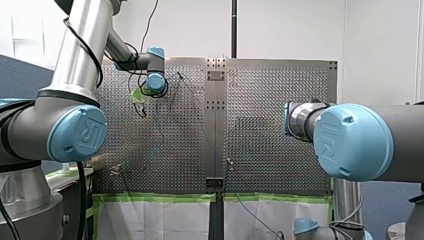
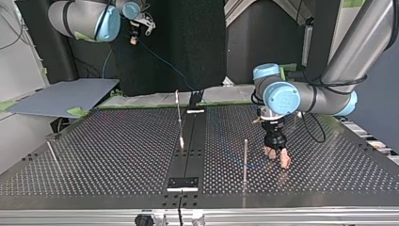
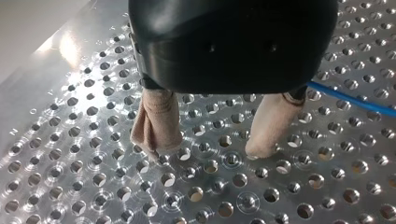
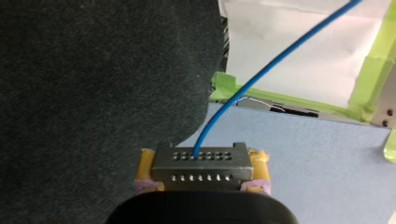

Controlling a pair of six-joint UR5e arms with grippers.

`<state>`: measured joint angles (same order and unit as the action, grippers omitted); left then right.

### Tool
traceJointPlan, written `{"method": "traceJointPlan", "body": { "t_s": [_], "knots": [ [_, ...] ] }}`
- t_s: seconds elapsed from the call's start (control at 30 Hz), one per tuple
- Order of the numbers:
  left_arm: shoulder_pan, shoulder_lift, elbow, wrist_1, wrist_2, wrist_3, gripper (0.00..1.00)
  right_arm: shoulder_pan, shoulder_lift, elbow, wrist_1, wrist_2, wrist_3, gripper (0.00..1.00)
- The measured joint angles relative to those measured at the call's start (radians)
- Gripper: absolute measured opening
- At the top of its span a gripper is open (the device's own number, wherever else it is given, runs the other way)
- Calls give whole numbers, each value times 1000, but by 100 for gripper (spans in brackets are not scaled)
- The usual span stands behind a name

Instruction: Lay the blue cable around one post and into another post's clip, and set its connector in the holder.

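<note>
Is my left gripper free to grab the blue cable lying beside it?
Probably yes: my left gripper hangs open just over the table, and the blue cable runs right beside it with nothing between.

A perforated desk (image 2: 117, 155) is split by a dark strip (image 2: 188, 146). On it are stood an upright post (image 2: 245, 160), a leaning post (image 2: 179, 117) and a tilted post (image 2: 52, 153) at the top view's left. A blue cable (image 3: 355, 100) is laid across the holes.

Blue cable (image 3: 355, 100), grey dotted connector (image 4: 201, 167), yellow pads (image 4: 146, 162), silver perforated table (image 3: 93, 163).
</note>
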<state>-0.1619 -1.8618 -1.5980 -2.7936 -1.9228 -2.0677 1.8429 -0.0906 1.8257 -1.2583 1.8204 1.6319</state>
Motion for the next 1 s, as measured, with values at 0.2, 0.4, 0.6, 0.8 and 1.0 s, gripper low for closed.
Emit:
{"method": "traceJointPlan", "body": {
  "t_s": [0.2,0.4,0.6,0.8,1.0],
  "knots": [
    [0,0,0,-1,0,0,100,3,-45,4,41,0,5,0],
    [0,0,0,0,0,0,100,0,-99,11,94,1,26,0],
    [0,0,0,0,0,0,100,-3,-152,12,147,-3,33,0],
    [0,0,0,0,5,0,100,-5,-201,12,196,-36,31,0],
    [0,-1,0,0,10,0,100,-2,-253,12,238,-85,21,0]
  ]
}}
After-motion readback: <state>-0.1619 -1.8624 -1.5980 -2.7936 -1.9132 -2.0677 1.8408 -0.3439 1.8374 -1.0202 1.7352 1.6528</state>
